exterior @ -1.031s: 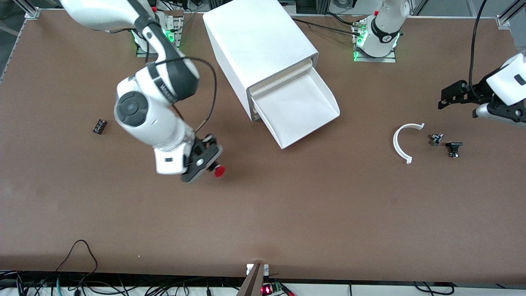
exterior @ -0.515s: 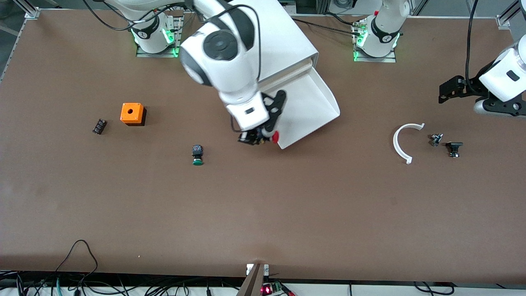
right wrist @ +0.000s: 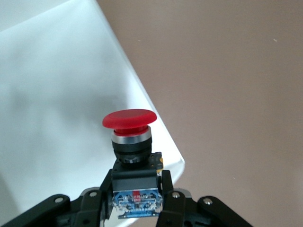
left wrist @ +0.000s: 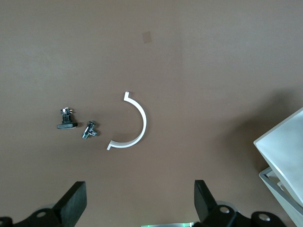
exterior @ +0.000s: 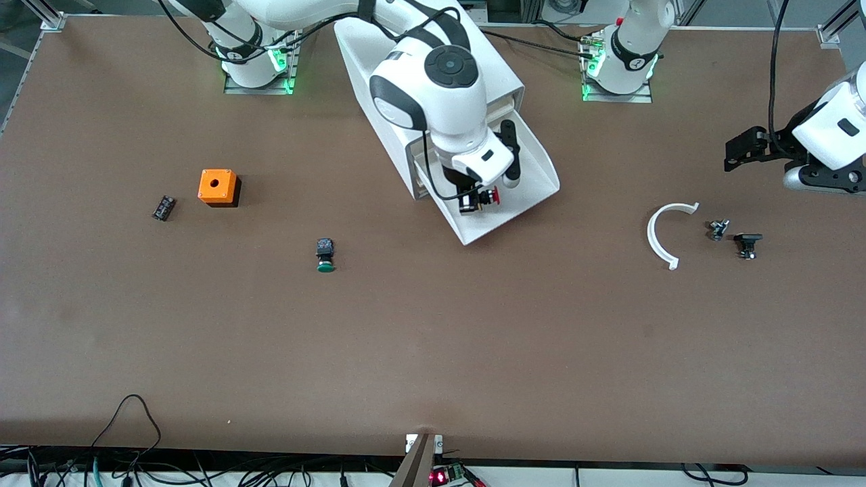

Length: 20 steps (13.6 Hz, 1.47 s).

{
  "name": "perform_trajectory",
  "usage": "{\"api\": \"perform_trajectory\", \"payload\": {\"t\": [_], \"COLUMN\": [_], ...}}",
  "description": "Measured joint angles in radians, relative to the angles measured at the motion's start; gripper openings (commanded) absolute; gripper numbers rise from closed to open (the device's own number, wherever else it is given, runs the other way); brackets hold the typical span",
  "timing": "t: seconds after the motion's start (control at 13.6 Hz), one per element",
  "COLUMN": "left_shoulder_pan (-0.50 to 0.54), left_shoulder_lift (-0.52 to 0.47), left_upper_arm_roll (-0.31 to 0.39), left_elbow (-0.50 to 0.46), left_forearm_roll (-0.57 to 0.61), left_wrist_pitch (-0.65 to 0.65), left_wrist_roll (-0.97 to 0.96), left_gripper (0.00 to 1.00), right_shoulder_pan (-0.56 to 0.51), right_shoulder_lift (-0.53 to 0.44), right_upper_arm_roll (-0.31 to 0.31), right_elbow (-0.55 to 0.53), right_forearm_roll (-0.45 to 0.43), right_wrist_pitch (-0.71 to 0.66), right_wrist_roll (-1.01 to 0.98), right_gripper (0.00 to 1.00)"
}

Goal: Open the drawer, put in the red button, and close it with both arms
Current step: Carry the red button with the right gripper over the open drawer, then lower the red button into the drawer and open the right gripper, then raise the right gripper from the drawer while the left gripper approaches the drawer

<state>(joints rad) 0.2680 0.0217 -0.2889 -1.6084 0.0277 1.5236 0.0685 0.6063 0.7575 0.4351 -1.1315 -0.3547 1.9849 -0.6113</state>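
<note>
The white cabinet (exterior: pixel 358 61) stands between the two arm bases with its drawer (exterior: pixel 531 177) pulled out toward the front camera. My right gripper (exterior: pixel 477 201) hangs over the drawer's front part, shut on the black body of the red button (exterior: pixel 490 197). In the right wrist view the red button (right wrist: pixel 129 119) sticks out past the right gripper (right wrist: pixel 136 182), cap over the white drawer (right wrist: pixel 57 94) near its front corner. My left gripper (exterior: pixel 741 152) waits open and holds nothing, over the table at the left arm's end. Its fingers (left wrist: pixel 75 201) stand wide apart in the left wrist view.
A green button (exterior: pixel 325 256), an orange box (exterior: pixel 218 186) and a small black part (exterior: pixel 163 207) lie toward the right arm's end. A white curved piece (exterior: pixel 659 237) and two small black parts (exterior: pixel 717 228) (exterior: pixel 747 243) lie below the left gripper.
The right arm has carried the red button from the table near the green button up and across to over the open drawer. The left arm has barely shifted.
</note>
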Motion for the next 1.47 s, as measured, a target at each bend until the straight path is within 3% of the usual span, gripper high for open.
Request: {"api": "perform_trajectory", "payload": {"t": [0.29,0.44,0.52,0.59,1.03,1.25,1.47], "left_shoulder_pan": [0.001,0.001,0.001,0.001,0.001,0.001,-0.001], "left_shoulder_lift": [0.001,0.001,0.001,0.001,0.003,0.005,0.029], "left_upper_arm_roll": [0.000,-0.001,-0.002,-0.002,-0.002,-0.002,-0.003], "left_elbow": [0.000,0.000,0.000,0.000,0.000,0.000,0.010], "left_forearm_roll": [0.000,0.000,0.000,0.000,0.000,0.000,0.000], "left_wrist_pitch": [0.000,0.000,0.000,0.000,0.000,0.002,0.015], "left_wrist_roll": [0.000,0.000,0.000,0.000,0.000,0.000,0.000], "left_gripper": [1.00,1.00,1.00,1.00,1.00,1.00,1.00], "right_shoulder_pan": [0.046,0.050,0.052,0.054,0.058,0.023,-0.094], "right_shoulder_lift": [0.025,0.049,0.061,0.071,0.060,-0.035,-0.158], "right_upper_arm_roll": [0.010,0.023,0.024,0.024,0.030,0.028,0.020], "right_elbow": [0.001,0.001,0.001,0.001,0.030,0.072,0.075], "right_forearm_roll": [-0.046,-0.075,-0.082,-0.085,-0.097,-0.109,-0.109], "right_wrist_pitch": [-0.039,-0.050,-0.051,-0.051,-0.097,-0.120,-0.151], "right_wrist_roll": [-0.013,-0.014,-0.014,-0.014,0.065,0.209,0.275], "right_gripper": [0.27,0.45,0.93,1.00,1.00,1.00,1.00]}}
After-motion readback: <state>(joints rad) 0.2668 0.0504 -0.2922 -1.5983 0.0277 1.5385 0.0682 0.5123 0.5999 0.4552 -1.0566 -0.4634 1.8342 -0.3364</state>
